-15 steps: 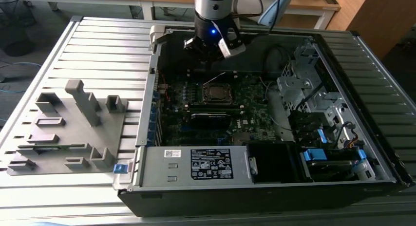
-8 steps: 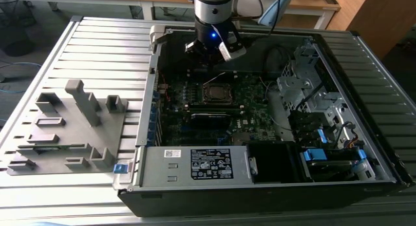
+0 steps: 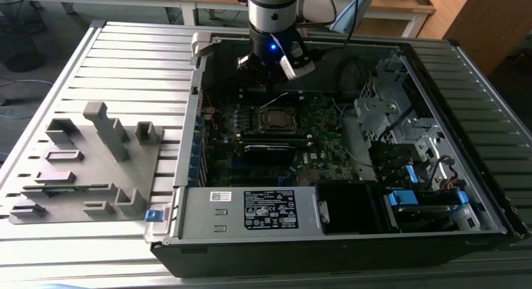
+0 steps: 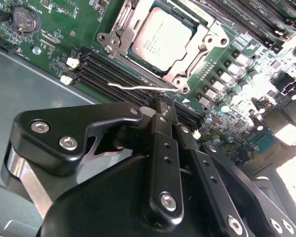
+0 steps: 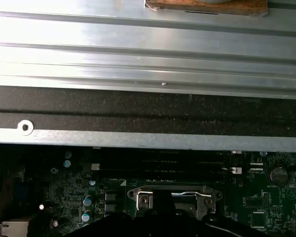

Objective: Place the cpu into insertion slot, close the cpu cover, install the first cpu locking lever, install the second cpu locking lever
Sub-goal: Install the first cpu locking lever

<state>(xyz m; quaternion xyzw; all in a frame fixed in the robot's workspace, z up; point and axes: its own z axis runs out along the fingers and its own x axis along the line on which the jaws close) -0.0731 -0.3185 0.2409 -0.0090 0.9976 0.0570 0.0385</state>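
The cpu [image 4: 160,37] lies flat in its socket on the green motherboard, silver-grey top up. The cpu cover [image 4: 200,47], a silvery frame plate, is down around it. A thin silver locking lever [image 4: 133,88] runs along the socket's edge on my side, and it shows as a wire across the socket [image 5: 170,193] in the first wrist view. My gripper [image 4: 163,104] is shut, its black fingertips right beside that lever's inner end. I cannot tell whether they touch it. In the exterior view the gripper [image 3: 268,83] hangs just behind the socket [image 3: 277,118].
The open computer case [image 3: 191,177] lies on a ribbed metal table. Black memory slots [image 4: 113,74] run between my fingertips and the socket. A labelled power supply [image 3: 270,209] fills the front, drive cages [image 3: 390,114] stand at the exterior view's right, and a grey fixture [image 3: 91,164] at its left.
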